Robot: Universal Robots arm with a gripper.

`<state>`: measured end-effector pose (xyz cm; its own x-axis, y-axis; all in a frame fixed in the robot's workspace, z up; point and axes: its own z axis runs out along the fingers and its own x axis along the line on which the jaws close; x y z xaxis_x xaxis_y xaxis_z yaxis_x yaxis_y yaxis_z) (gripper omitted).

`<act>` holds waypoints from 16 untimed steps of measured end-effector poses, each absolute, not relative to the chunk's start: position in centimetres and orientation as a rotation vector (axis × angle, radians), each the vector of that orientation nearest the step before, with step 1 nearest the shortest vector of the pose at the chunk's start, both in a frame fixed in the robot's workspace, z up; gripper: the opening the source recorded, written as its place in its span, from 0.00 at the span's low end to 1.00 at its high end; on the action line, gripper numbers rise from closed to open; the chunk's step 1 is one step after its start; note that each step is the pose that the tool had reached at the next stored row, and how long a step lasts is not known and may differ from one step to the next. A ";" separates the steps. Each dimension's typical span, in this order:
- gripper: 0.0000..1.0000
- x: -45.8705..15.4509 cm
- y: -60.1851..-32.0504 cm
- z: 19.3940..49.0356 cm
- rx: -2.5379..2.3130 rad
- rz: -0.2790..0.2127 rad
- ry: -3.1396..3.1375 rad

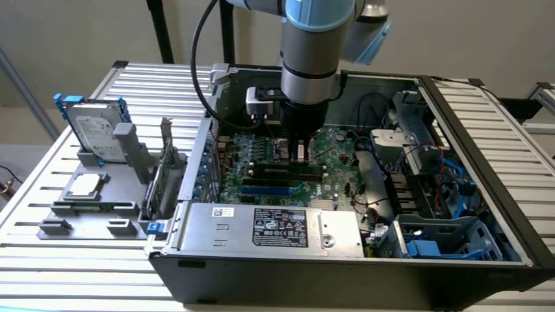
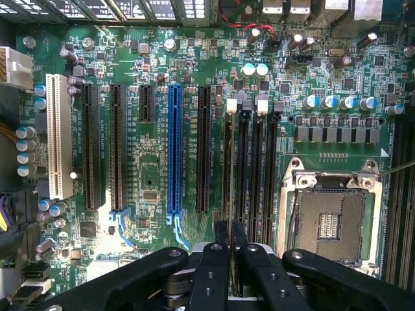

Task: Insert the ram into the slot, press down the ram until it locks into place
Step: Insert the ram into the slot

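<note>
Black jaws nearest, clamped on the thin dark-green ram stick (image 2: 230,194), held edge-on, likely to line it up over the long black memory slot (image 2: 231,107) beside the silver CPU socket (image 2: 331,220). Exterior: grey-blue arm (image 1: 316,58) stood vertical inside the open black PC case (image 1: 347,279) on the slatted desk (image 1: 78,266), probably for a straight press.

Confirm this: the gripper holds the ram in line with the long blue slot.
Not right. In the wrist view the gripper holds the ram in line with a black memory slot, not the blue slot, which lies off to one side.
</note>
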<state>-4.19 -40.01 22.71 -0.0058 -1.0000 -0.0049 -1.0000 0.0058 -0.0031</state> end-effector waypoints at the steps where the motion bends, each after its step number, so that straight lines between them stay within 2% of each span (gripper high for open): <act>1: 0.13 -4.2 -40.0 22.7 -2.211 0.002 2.224; 3: 0.20 -4.2 -40.0 22.7 -2.211 0.002 2.224; 4: 0.20 -4.2 -40.0 22.7 -2.211 0.002 2.224; 5: 0.27 -4.2 -40.0 22.8 -2.211 0.002 2.224; 16: 0.27 -4.2 -40.0 24.6 -2.215 0.012 2.228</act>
<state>-4.22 -40.03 24.64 -0.0058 -1.0000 -0.0056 -1.0000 0.0058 0.0056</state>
